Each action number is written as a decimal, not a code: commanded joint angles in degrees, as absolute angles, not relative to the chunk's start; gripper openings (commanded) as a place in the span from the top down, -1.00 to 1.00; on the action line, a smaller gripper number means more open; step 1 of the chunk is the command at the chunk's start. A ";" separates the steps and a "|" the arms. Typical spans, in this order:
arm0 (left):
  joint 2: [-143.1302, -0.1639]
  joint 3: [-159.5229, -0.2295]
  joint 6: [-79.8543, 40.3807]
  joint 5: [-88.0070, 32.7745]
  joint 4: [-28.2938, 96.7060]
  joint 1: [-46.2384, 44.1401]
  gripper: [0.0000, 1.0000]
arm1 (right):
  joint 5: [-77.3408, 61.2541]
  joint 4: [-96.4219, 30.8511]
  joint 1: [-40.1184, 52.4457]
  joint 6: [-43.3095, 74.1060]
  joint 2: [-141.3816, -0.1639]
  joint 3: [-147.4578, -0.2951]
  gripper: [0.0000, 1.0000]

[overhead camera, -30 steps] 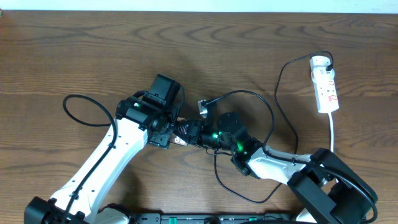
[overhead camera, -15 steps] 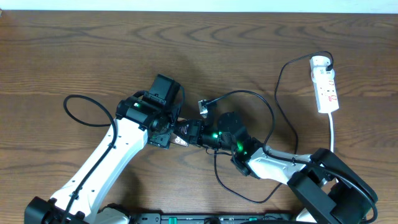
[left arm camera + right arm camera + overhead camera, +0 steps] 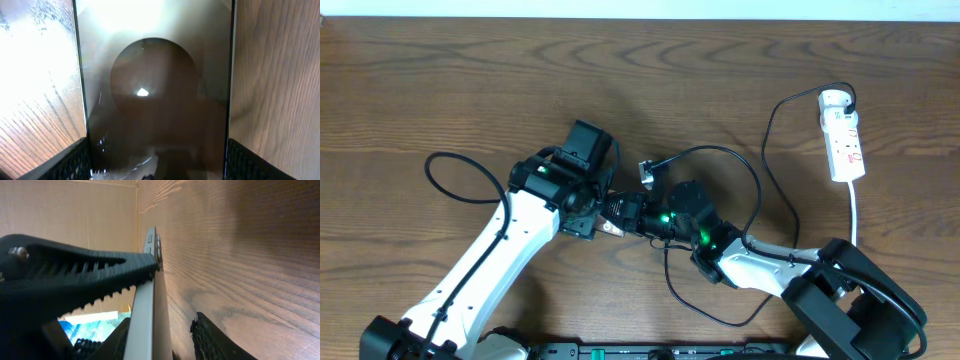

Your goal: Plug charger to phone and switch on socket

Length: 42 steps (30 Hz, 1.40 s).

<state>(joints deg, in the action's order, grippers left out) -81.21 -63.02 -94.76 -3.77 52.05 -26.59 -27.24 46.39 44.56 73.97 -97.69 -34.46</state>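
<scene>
1. Overhead view: both arms meet near the middle of the table [image 3: 440,80]. The charger [image 3: 761,190] lies loose there, and its connector tip [image 3: 647,172] is held by neither arm.
2. Left gripper [image 3: 156,161]: its jaws stand wide and clamp the phone [image 3: 155,100] across its width. The phone's long axis runs straight out from the fingers, toward 12 o'clock in the left wrist view.
3. Right gripper [image 3: 177,297]: its jaws are fairly narrow and straddle the phone's thin buttoned edge. One ribbed finger touches that edge, while a sliver of wood shows before the other. I cannot tell whether it pinches.
4. Deciding relation: seen from overhead, the charger's cable runs at about 4 o'clock from where the two grippers meet, close by. The right arm is the nearer one, so it looks best placed to fetch the tip while the left steadies the phone.
5. Socket [image 3: 844,140]: it lies well apart toward 2 o'clock, long axis 12 to 6, with the charger's plug at its far end. Its switch looks to be a later job.
</scene>
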 commanded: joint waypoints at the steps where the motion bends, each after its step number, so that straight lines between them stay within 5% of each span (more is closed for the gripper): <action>1: -80.51 -64.62 -97.65 -3.36 52.42 -26.98 0.86 | -26.24 46.44 45.10 73.71 -97.84 -35.24 0.29; 42: -80.84 -64.62 -98.65 -3.38 52.60 -26.98 0.86 | -26.24 46.44 45.10 73.69 -97.84 -35.24 0.88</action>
<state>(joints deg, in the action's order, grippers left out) -81.21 -63.02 -97.91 -3.95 52.66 -26.85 -27.05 46.72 44.62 72.82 -97.69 -34.46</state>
